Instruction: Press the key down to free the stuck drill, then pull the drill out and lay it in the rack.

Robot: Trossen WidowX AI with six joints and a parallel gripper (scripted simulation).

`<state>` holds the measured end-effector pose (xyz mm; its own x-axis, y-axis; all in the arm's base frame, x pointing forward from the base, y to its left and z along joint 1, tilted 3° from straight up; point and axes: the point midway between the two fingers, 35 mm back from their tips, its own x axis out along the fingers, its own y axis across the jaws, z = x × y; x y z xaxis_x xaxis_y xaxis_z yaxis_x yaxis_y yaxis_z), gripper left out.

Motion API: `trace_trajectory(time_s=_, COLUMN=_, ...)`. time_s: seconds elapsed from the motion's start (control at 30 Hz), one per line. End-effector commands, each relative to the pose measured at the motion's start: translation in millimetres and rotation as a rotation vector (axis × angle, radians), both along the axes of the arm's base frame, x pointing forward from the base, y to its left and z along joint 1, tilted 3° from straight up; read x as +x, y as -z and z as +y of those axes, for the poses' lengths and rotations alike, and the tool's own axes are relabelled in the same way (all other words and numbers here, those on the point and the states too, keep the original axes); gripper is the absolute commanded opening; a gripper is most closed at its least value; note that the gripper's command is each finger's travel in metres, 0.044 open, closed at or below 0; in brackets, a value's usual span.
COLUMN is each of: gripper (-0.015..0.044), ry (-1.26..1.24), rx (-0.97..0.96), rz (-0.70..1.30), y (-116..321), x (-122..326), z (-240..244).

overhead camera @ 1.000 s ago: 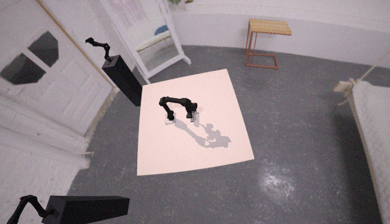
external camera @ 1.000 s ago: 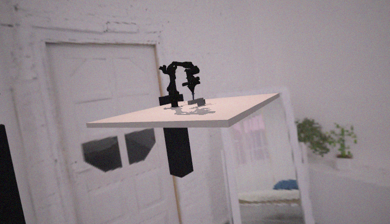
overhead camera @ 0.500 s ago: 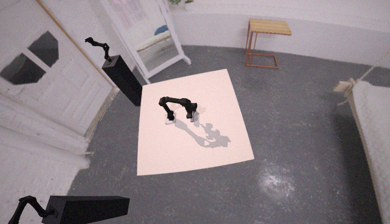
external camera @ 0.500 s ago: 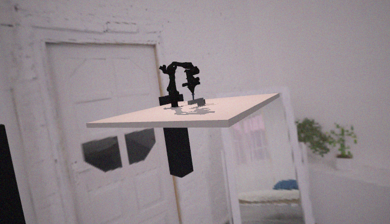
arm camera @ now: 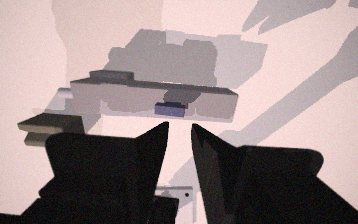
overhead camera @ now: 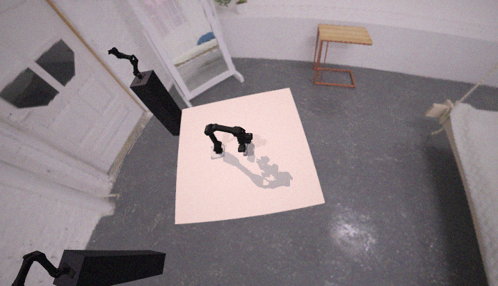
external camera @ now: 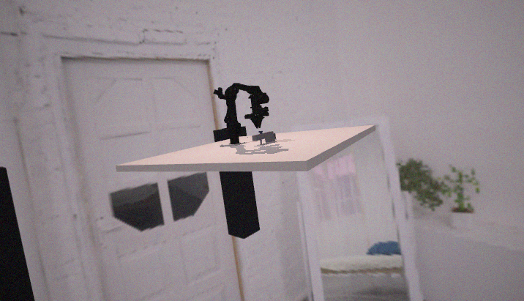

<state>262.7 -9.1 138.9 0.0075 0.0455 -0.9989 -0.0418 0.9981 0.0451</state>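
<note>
My gripper is partly open, with nothing between its fingertips. It hangs above the near side of a long grey block. A small blue piece, apparently the key, is at the block's near side, just beyond the fingertips in the wrist view. A pale lilac stub, apparently the drill's end, sticks out of the block's left end; the rest of the drill is not visible. An olive-brown stepped piece, possibly the rack, stands left of the gripper, nearer than the block.
The pale table top carries the arm's base beside the block. A raised dark piece sits on the block's left part. Arm shadows fall across the table. Two other arms on black pedestals stand off the table.
</note>
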Motion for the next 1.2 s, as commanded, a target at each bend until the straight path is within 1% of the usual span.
trace_trajectory(time_s=0.0, gripper=0.0184, ry=0.001, rx=-0.001, rz=-0.018, y=-28.7, x=5.6, z=-1.7)
trace_trajectory(time_s=0.13, gripper=0.0289, ry=0.001, rx=-0.001, rz=-0.018, y=-62.2, x=4.9, z=-3.2)
trace_trajectory(time_s=0.2, gripper=0.0341, ry=0.001, rx=-0.001, rz=-0.018, y=-63.8, x=4.8, z=-3.3)
trace_trajectory(time_s=0.23, gripper=0.0368, ry=-0.015, rx=-0.003, rz=-0.036, y=-57.3, x=7.0, z=-0.6)
trace_trajectory(time_s=0.27, gripper=0.0394, ry=-0.079, rx=-0.004, rz=-0.039, y=-53.7, x=9.2, z=5.7)
trace_trajectory(time_s=0.33, gripper=0.0440, ry=-0.318, rx=-0.006, rz=-0.047, y=-40.5, x=15.5, z=29.8)
trace_trajectory(time_s=0.47, gripper=0.0440, ry=-0.847, rx=-0.011, rz=-0.067, y=-10.6, x=19.0, z=86.1)
trace_trajectory(time_s=0.6, gripper=0.0440, ry=-1.366, rx=-0.014, rz=-0.087, y=19.3, x=7.7, z=142.0)
trace_trajectory(time_s=0.67, gripper=0.0440, ry=-1.537, rx=-0.014, rz=-0.094, y=29.2, x=0.9, z=159.7)
trace_trajectory(time_s=0.73, gripper=0.0440, ry=-1.568, rx=-0.014, rz=-0.095, y=30.9, x=-0.4, z=162.8)
trace_trajectory(time_s=1.17, gripper=0.0440, ry=-1.568, rx=-0.014, rz=-0.095, y=30.9, x=-0.4, z=162.8)
